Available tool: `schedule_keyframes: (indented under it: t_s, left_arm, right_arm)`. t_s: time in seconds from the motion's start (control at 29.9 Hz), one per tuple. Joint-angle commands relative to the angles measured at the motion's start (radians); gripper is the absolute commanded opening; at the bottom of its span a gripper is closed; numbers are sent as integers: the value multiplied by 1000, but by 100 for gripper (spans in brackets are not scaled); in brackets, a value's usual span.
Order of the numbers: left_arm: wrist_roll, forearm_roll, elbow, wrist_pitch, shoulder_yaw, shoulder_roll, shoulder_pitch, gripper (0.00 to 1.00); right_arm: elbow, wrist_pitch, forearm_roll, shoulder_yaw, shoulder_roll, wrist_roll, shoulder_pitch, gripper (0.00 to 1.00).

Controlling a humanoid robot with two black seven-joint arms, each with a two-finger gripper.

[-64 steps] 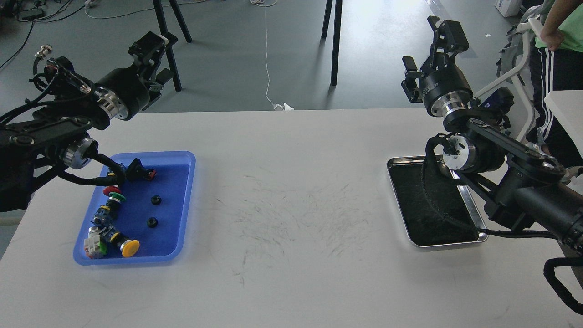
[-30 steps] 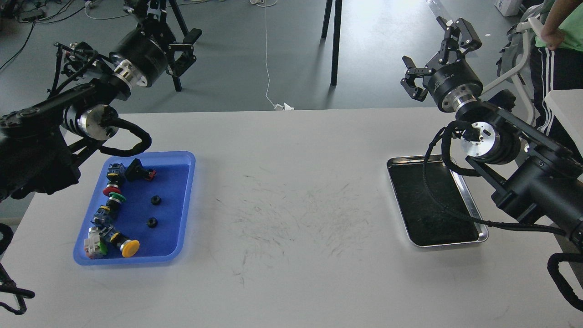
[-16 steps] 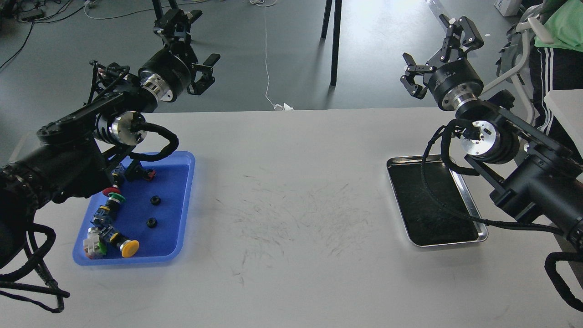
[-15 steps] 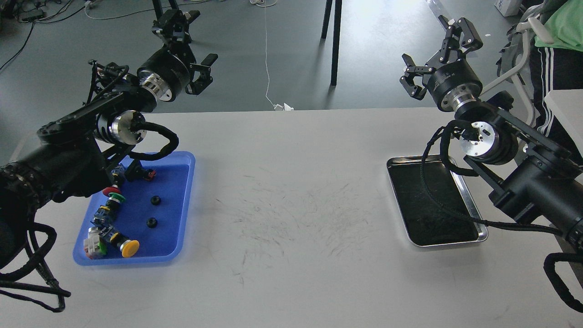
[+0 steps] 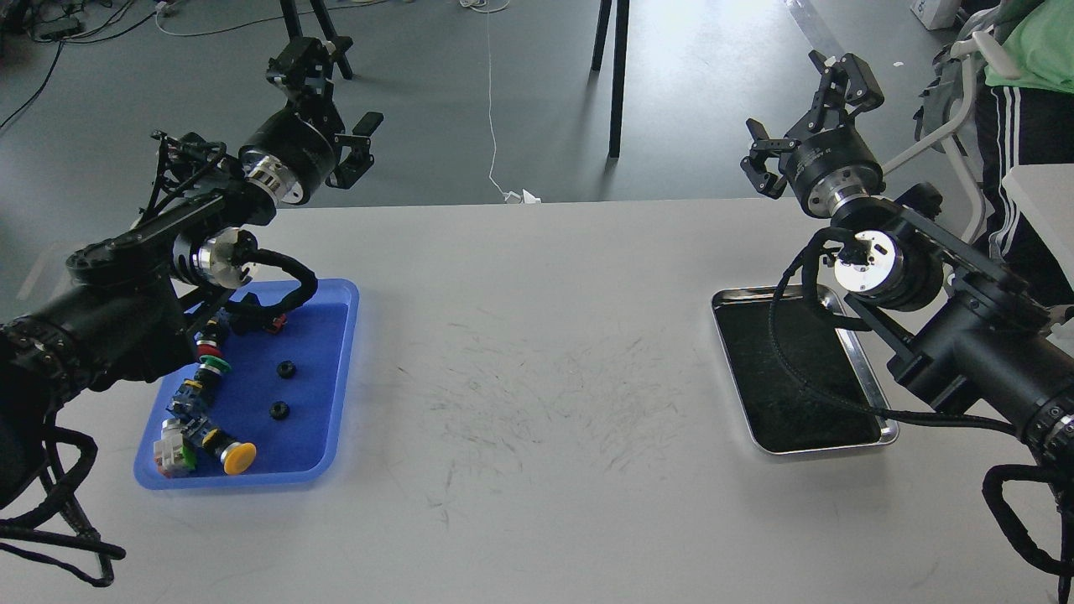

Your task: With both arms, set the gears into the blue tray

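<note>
The blue tray lies on the white table at the left. Two small black gears rest inside it, right of a row of colourful push-button switches. My left gripper is raised beyond the table's far edge, above and behind the tray, its fingers spread open and empty. My right gripper is raised at the far right, behind the steel tray, also open and empty.
A shiny steel tray with a dark inside lies at the right under my right arm. Black stand legs rise from the floor beyond the table. A person stands at the far right.
My left arm has shifted right above the table's far edge, then drifted slightly left. The right gripper stayed open and shifted little. The gears have not moved.
</note>
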Motion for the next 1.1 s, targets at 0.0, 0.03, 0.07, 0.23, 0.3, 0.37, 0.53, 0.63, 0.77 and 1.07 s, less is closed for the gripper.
schedule_keyframes:
  t_s: [0.0,0.03,0.07,0.23,0.3,0.37,0.53,0.63,0.77,1.07]
  left_arm:
    - [-6,5,2,-32,9,42,18,99]
    - [-3,5,8,-49,12,53,20,99]
    - [-3,5,9,-66,13,61,20,99]
    - [-19,29,5,-129,15,96,35,99]
    - [-35,58,-21,-164,16,122,47,99]
    - [-50,86,-17,-171,12,127,63,99]
    - [-53,83,-37,-174,6,154,99,99]
    - [-53,78,-43,-181,-11,177,99,99]
    - [-53,81,-40,-184,-13,191,101,99]
    - [-53,78,-41,-175,-19,182,101,99]
  right_arm:
    - [2,5,0,-2,-4,-4,-1,99]
    - [5,7,0,-2,-7,-4,-1,99]
    - [4,7,-2,-2,-8,-4,-1,99]
    - [4,34,-2,-3,-13,-6,-5,99]
    - [2,34,-2,-3,-16,-6,-5,99]
    - [4,34,-2,-3,-19,-4,-8,99]
    - [7,34,-2,-3,-31,-1,-8,99]
    - [8,34,-2,-3,-33,-1,-8,99]
    - [8,28,-2,-3,-33,-3,-10,99]
    - [7,24,-2,-2,-33,-1,-10,99]
